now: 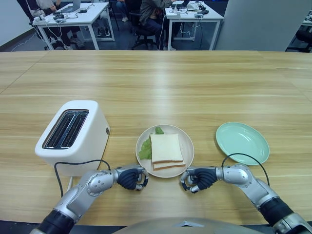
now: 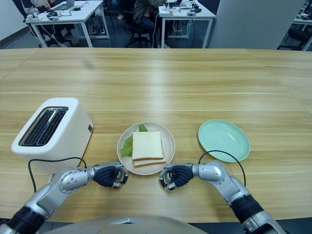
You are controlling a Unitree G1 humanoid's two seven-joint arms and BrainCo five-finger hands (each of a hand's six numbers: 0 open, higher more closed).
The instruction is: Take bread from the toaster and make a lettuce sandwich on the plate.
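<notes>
A white toaster (image 1: 73,136) stands at the left with both slots dark and no bread showing in them. On the beige plate (image 1: 187,144) in the middle lie two bread slices (image 1: 166,149) stacked, with green lettuce (image 1: 146,147) sticking out at the left between or under them. My left hand (image 1: 131,177) rests on the table just below the plate's left edge, fingers curled, holding nothing. My right hand (image 1: 200,178) rests below the plate's right edge, fingers curled too, also with nothing in it.
A pale green plate (image 1: 242,142) with nothing on it lies right of the sandwich plate. The black cord (image 1: 73,164) of my left arm loops in front of the toaster. White desks and chairs stand beyond the table's far edge.
</notes>
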